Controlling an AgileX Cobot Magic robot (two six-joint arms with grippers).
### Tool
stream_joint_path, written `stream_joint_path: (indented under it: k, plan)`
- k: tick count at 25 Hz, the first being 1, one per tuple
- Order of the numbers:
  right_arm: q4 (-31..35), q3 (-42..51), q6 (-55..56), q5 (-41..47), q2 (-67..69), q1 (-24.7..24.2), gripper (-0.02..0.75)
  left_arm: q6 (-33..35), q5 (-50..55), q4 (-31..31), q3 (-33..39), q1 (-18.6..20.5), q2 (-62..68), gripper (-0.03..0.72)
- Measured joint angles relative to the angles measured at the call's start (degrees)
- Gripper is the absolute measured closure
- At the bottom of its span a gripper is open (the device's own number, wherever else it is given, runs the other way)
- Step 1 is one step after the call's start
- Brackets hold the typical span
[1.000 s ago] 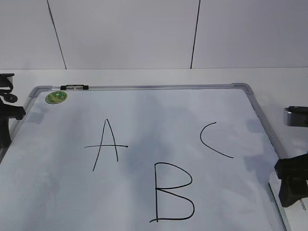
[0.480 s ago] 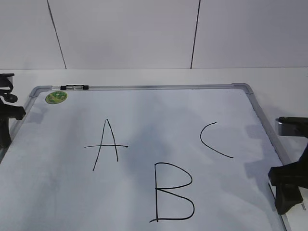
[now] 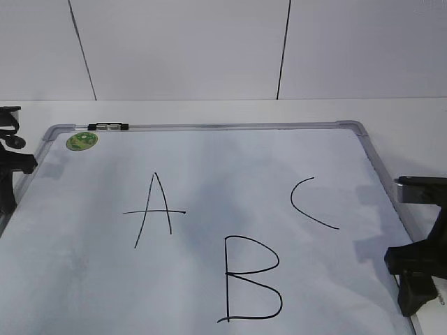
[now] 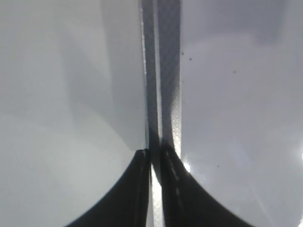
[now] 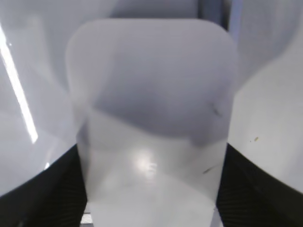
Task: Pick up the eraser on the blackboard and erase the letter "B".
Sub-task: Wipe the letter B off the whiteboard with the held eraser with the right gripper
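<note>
Eraser [image 5: 151, 118]: white glossy block with rounded corners, filling the space between the right gripper's two dark fingers in the right wrist view; only a sliver of it peeks out below that gripper in the exterior view, at the bottom right edge; no lettering can be read on it
Right gripper [image 3: 419, 276]: low over the blackboard's right frame rail, fingers [image 5: 61, 189] spread and flanking the eraser's two long sides; whether they press on it cannot be told
Left gripper [image 4: 154, 161]: fingers drawn nearly together, a thin gap between the tips, nothing in them; directly beneath the tips runs the board's silver frame rail
Blackboard [image 3: 209, 167]: white dry-erase surface in a silver-grey frame, lying flat, reaching from one gripper to the other
Letter "B" [image 3: 251, 279]: black marker capital, whole and unsmudged, to the left of the right gripper and nearer to it than to the left one
Other writing: black "A" [image 3: 154, 209] toward the left gripper's side, black "C" [image 3: 311, 202] just up-left of the right gripper
Sticker [image 3: 82, 140]: round, green, at the far corner beyond the left gripper; print too small to read
Clip [image 3: 108, 127]: small black-and-silver piece on the far rail beside the sticker
</note>
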Motion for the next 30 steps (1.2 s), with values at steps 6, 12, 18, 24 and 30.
stream_joint_path:
  k: [6, 12, 18, 24, 30]
  plan:
    - [0.0, 0.0, -0.22, -0.04, 0.0, 0.0, 0.175, 0.0, 0.0, 0.0, 0.0, 0.0, 0.0, 0.639]
    - [-0.1, 0.0, -0.22, -0.35, 0.0, 0.0, 0.177, 0.0, 0.0, 0.0, 0.0, 0.0, 0.0, 0.639]
    - [-0.1, -0.9, -0.22, 1.23, 0.23, 0.0, 0.178, 0.0, 0.0, 0.0, 0.0, 0.0, 0.0, 0.639]
    - [-0.45, -5.45, -0.22, 6.18, 0.23, 0.0, 0.178, 0.0, 0.0, 0.0, 0.0, 0.0, 0.0, 0.639]
    - [-0.48, -8.38, -0.51, 12.05, 0.23, 0.0, 0.178, 0.0, 0.04, 0.0, 0.0, 0.0, 0.0, 0.639]
